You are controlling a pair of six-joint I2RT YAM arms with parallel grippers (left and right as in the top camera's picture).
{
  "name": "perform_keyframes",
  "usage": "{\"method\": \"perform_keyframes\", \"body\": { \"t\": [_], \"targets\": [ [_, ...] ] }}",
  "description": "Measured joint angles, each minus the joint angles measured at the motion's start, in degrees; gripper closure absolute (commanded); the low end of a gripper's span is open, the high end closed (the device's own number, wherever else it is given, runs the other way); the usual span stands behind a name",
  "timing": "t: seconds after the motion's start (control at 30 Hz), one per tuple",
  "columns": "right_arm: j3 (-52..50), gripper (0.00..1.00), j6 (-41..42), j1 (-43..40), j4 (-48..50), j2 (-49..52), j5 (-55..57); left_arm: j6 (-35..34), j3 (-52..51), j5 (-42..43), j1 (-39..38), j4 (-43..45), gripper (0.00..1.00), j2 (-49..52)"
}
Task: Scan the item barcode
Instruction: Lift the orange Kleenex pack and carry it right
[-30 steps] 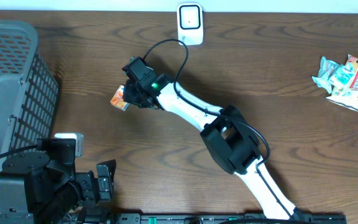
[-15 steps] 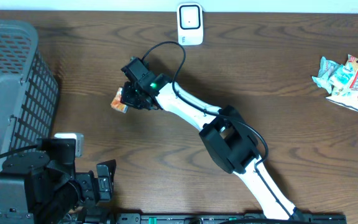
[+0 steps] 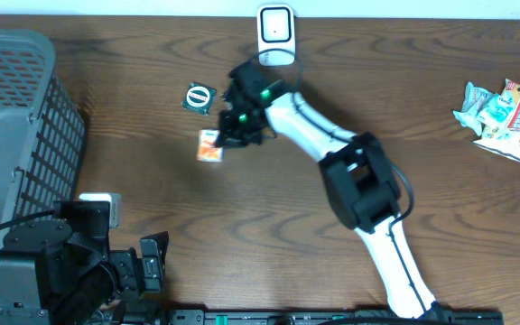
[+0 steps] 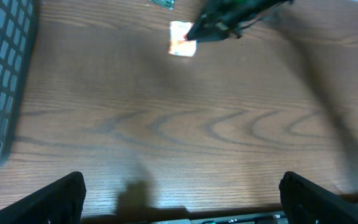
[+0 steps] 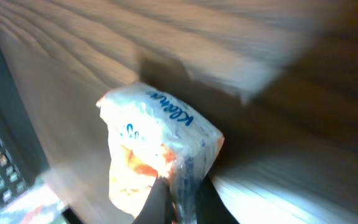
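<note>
Right gripper [image 3: 231, 134] pinching a small white plastic tissue packet with orange and blue print [image 3: 209, 146].

Jaws closed tight on 1 edge, fingers [image 5: 159, 200] meeting at the packet's lower rim in the right wrist view. Packet left of centre over the brown wooden table [image 3: 134, 181], on the gripper's side away from the white box-shaped scanner [image 3: 276, 34]; resting or lifted, cannot tell. Long axis roughly near-to-far, slightly tilted. Blue script and crinkled wrap legible only from the right wrist. Overhead: small round dark packet [image 3: 200, 97] just beyond, grey mesh basket [image 3: 16, 108] far left, pale snack bags [image 3: 502, 113] far right. Left gripper [image 4: 182, 180] spread wide above bare wood, packet a blurred patch far ahead.
</note>
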Motion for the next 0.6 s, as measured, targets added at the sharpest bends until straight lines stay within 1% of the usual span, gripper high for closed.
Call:
{"method": "perform_keyframes", "body": {
  "t": [0.2, 0.37, 0.6],
  "targets": [
    [-0.68, 0.99, -9.07, -7.13, -5.33, -0.92, -4.57, 0.00, 0.00, 0.00, 0.00, 0.02, 0.02, 0.00],
    [-0.70, 0.99, -13.86, -11.54, -7.89, -1.84, -9.25, 0.00, 0.00, 0.00, 0.00, 0.00, 0.02, 0.00],
    [-0.70, 0.99, -18.82, -16.31, -8.35, -2.86, -19.78, 0.00, 0.00, 0.00, 0.00, 0.00, 0.02, 0.00]
  ]
}}
